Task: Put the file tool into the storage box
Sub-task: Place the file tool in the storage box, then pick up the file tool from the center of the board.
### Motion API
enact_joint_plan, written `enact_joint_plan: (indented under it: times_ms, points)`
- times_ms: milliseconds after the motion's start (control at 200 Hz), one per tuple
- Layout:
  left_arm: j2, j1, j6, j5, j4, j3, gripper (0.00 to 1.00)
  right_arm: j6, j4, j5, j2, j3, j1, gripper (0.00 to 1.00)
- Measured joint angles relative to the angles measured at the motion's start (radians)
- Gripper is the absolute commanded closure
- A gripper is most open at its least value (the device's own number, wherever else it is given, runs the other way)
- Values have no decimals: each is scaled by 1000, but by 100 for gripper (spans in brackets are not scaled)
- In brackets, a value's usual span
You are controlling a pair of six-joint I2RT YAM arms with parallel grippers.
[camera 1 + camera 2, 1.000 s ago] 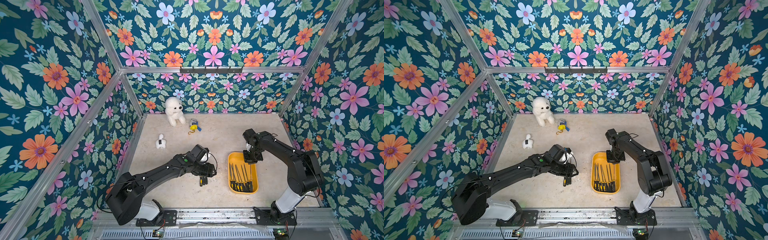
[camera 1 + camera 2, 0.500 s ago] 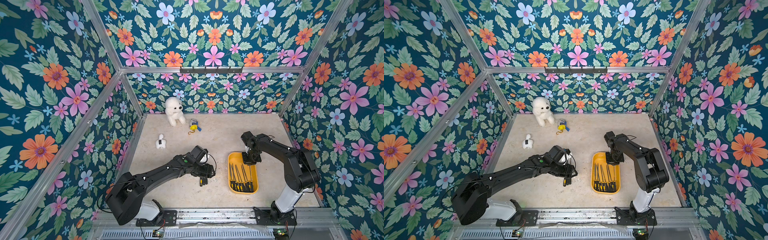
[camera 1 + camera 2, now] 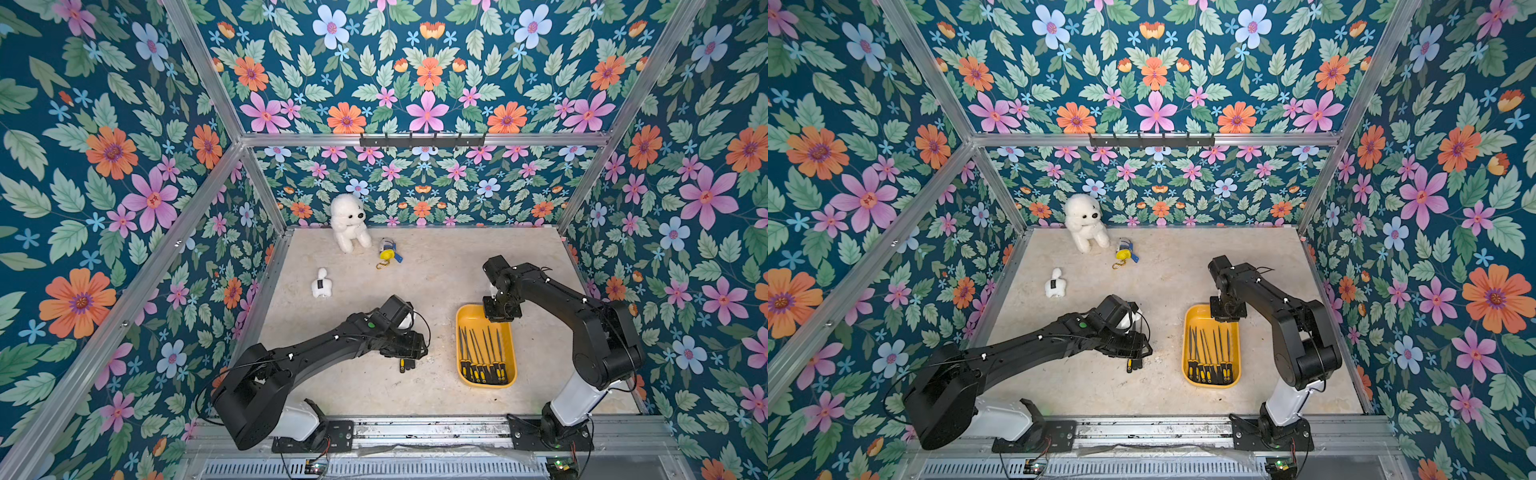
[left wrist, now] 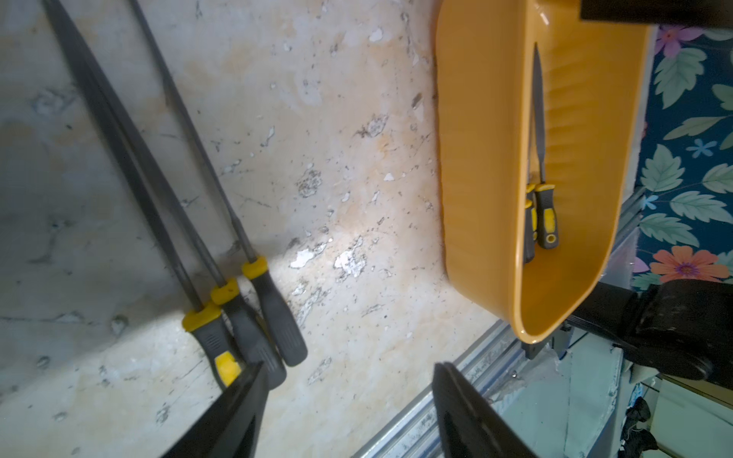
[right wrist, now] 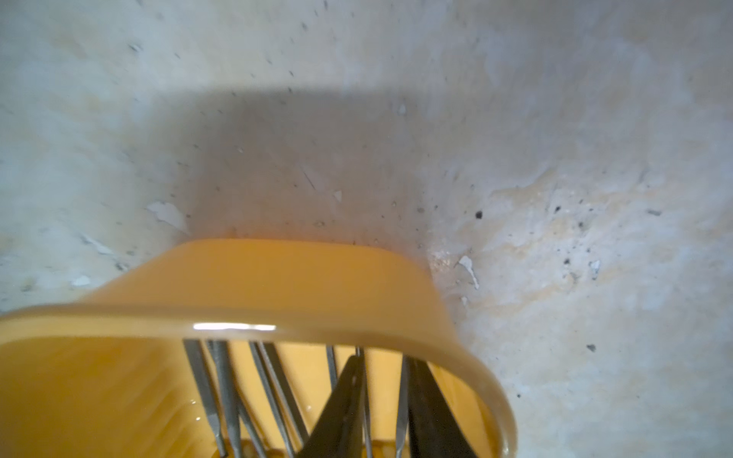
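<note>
While the left gripper [image 4: 348,365] gapes by three files [image 4: 224,291], the right gripper [image 5: 384,361] sits barely parted in the storage box [image 5: 258,277].

Bright, soft shadows, glare on storage box [image 5: 234,327]

A white plush dog [image 3: 350,222] sat at the far edge of the table [image 3: 449,257], toward its left corner, a yellow-and-blue keychain toy [image 3: 387,252] just beside it. A small white toy figure [image 3: 321,284] stood near the left edge.
</note>
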Motion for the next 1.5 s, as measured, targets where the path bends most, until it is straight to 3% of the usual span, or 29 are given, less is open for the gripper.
enact_joint_plan:
  times_ms: [160, 335, 500, 900, 1280, 1500]
  points:
    - [-14, -5, -45, -50, -5, -34, 38, 13, -19, -25, -21, 79, 0, 75]
    - [-10, -6, -102, -158, -26, -42, 55, 17, -24, -47, -20, 116, 1, 76]
    - [-4, -9, -148, -208, -29, -74, 58, 18, -29, -55, -14, 111, 6, 76]
    - [45, -17, -151, -206, -4, -101, 57, 18, -34, -69, 0, 108, 13, 76]
    - [69, -17, -137, -206, 3, -98, 69, 18, -32, -77, 0, 93, 18, 76]
    - [70, -17, -137, -220, -14, -96, 83, 18, -32, -77, 9, 97, 22, 76]
